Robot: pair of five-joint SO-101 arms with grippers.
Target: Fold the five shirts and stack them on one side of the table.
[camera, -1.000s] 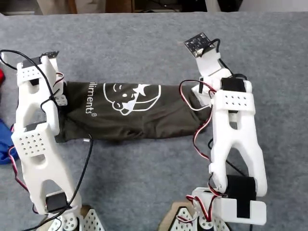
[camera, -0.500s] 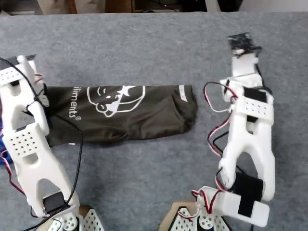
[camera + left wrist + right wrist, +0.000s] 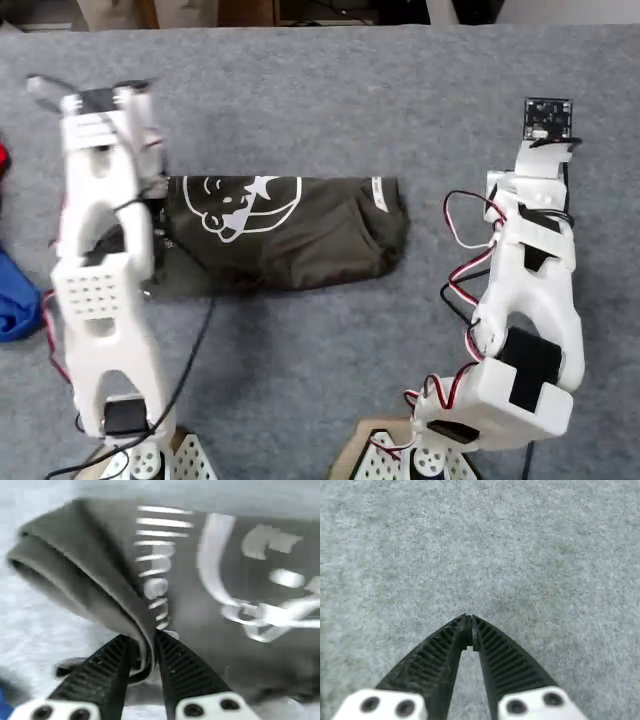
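Observation:
A dark olive shirt (image 3: 300, 240) with a white cartoon print lies folded into a long strip across the middle of the grey table (image 3: 330, 90). My left arm (image 3: 100, 260) stands over its left end. In the left wrist view my left gripper (image 3: 142, 647) is shut on the folded edge of the shirt (image 3: 230, 580), whose layers bunch up between the fingers. My right arm (image 3: 530, 270) stands to the right of the shirt, apart from it. My right gripper (image 3: 468, 625) is shut on nothing over bare table.
A blue cloth (image 3: 15, 300) and a bit of red cloth (image 3: 3, 158) lie at the table's left edge, beside my left arm. The table's far edge (image 3: 320, 26) runs along the top of the high view.
My right arm has moved off to the right, away from the shirt's right end. My left arm swung left, then back right, with the shirt's left end; the shirt shifted slightly left.

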